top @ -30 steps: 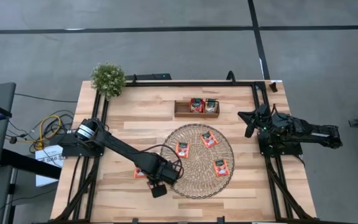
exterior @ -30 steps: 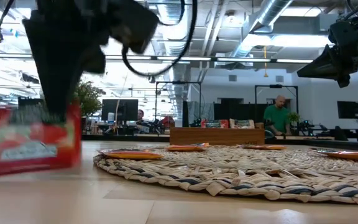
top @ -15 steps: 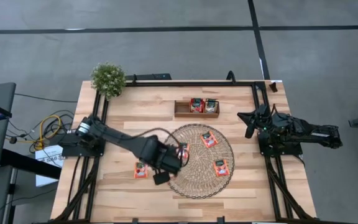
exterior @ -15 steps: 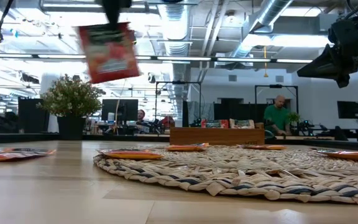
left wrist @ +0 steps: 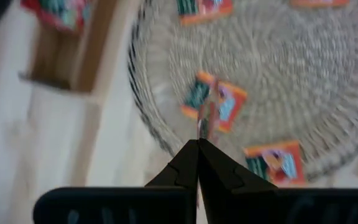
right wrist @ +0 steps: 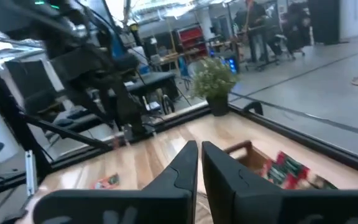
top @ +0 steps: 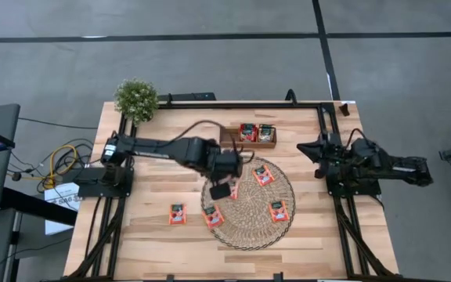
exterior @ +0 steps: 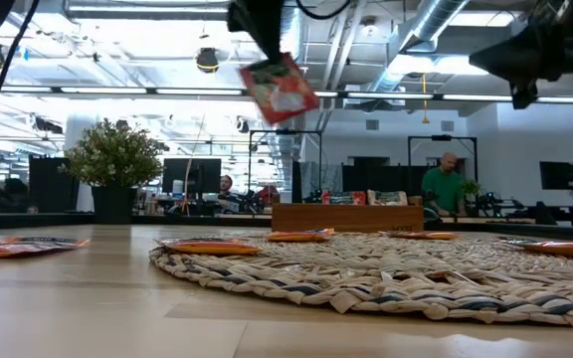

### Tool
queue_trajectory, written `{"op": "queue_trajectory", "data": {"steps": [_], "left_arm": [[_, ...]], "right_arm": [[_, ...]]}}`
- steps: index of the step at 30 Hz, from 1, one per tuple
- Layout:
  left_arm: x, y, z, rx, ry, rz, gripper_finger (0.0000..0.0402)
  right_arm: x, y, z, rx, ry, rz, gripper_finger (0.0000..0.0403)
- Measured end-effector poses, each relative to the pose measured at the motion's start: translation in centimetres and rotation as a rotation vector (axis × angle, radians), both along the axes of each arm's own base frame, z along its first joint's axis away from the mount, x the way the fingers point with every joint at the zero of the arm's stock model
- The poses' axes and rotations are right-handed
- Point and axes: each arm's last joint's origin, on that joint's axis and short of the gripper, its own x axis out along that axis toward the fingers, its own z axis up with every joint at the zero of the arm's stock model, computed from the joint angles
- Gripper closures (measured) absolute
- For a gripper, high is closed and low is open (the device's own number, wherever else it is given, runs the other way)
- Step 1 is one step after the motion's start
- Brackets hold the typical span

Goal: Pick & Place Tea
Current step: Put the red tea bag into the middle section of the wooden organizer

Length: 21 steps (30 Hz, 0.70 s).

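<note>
My left gripper (top: 224, 182) hangs over the far-left part of the round woven mat (top: 250, 229), shut on one red-orange tea sachet (exterior: 279, 88) held high above the table. Other sachets lie flat on the mat (top: 263, 175) (top: 278, 210) (top: 212, 215). One lies on the bare table (top: 178, 213). Two stand in the wooden tray (top: 247, 139) at the far side. My right gripper (top: 319, 155) rises shut at the table's right edge, in the air. My left gripper pinches the sachet by its top edge (exterior: 267, 62) between the two fingers, coming from above and pointing down. The sachet hangs tilted below the fingers, lifted clear. In the wrist view it shows edge-on (left wrist: 204, 121) just past the fingertips (left wrist: 191, 155).
A potted plant (top: 136, 99) stands at the far-left corner. A black frame (top: 322, 117) runs along the table's sides. Bare wood lies near and left of the mat (top: 143, 227). People sit in the room beyond the table (exterior: 443, 184).
My left gripper has carried the sachet from table height at the near-left of the mat up and toward the far edge, over the mat toward the tray; the sachet now hangs high. My right gripper has risen a little.
</note>
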Motion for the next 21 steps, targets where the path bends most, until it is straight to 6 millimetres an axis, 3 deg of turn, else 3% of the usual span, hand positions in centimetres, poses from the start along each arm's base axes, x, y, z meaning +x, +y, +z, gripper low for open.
{"op": "queue_trajectory", "data": {"steps": [10, 21], "left_arm": [[1.7, 5.3, 0.6, 0.059, -0.114, -0.121, 0.0401], [2.1, 7.8, 0.9, 0.110, -0.153, -0.182, 0.0401]], "right_arm": [[3.8, -0.1, 0.7, -0.028, -0.020, 0.034, 0.0311], [9.8, -0.5, 2.4, -0.075, 0.139, 0.062, 0.0231]]}}
